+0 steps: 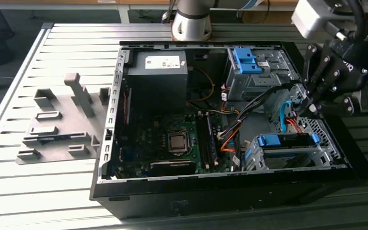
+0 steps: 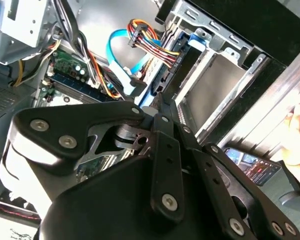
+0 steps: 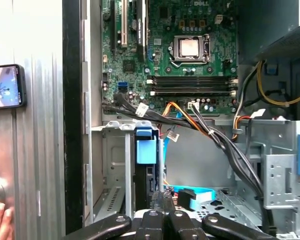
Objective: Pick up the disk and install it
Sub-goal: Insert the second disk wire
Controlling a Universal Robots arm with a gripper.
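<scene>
My exterior view looks down from above and to one side onto the open computer case [image 1: 229, 120] on the counter [image 1: 17, 182], with the fingers [image 1: 305, 106] over the drive cage [image 1: 293, 151]. Both wrist views sit close behind the fingers [image 2: 157, 107] [image 3: 162, 200], facing past them into the case. All three views share the drive cage [image 2: 215, 75] [image 3: 140, 160] and the motherboard [image 3: 185, 50].
</scene>
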